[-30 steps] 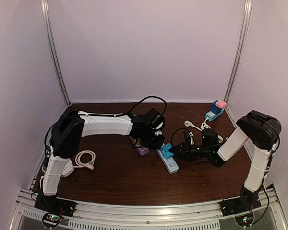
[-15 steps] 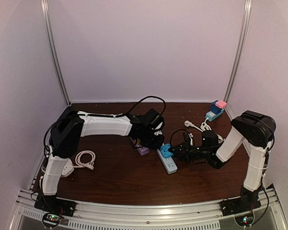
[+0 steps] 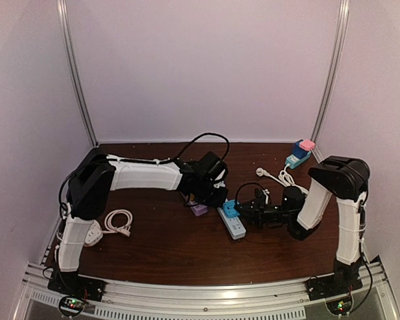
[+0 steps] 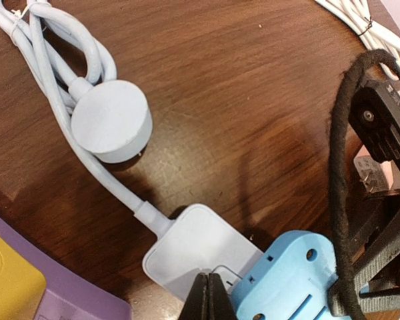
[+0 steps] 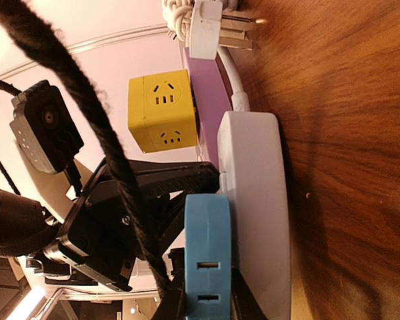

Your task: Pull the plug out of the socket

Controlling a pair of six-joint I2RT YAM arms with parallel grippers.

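Observation:
A white socket strip (image 3: 237, 227) lies mid-table with a blue plug (image 3: 231, 209) seated at its far end. In the right wrist view the plug (image 5: 210, 247) sits flush against the strip (image 5: 257, 220). My right gripper (image 3: 241, 213) comes in from the right and is shut on the plug, one finger on each side (image 5: 210, 303). My left gripper (image 3: 213, 198) is shut, and its joined tips (image 4: 210, 297) press down on the strip's end (image 4: 193, 250), just beside the plug (image 4: 287, 280). A black braided cable (image 4: 337, 200) loops over the right gripper.
A yellow cube socket (image 5: 163, 110) on a purple base (image 3: 199, 209) sits right beside the strip. The strip's white cord with a round plug (image 4: 110, 120) is bundled nearby. More white cables (image 3: 118, 221) (image 3: 275, 175) and blue-and-pink adapters (image 3: 300, 153) lie further off.
The right arm's elbow has swung left and stands more upright. Its gripper stays shut on the plug, a little further left. The left arm has held still.

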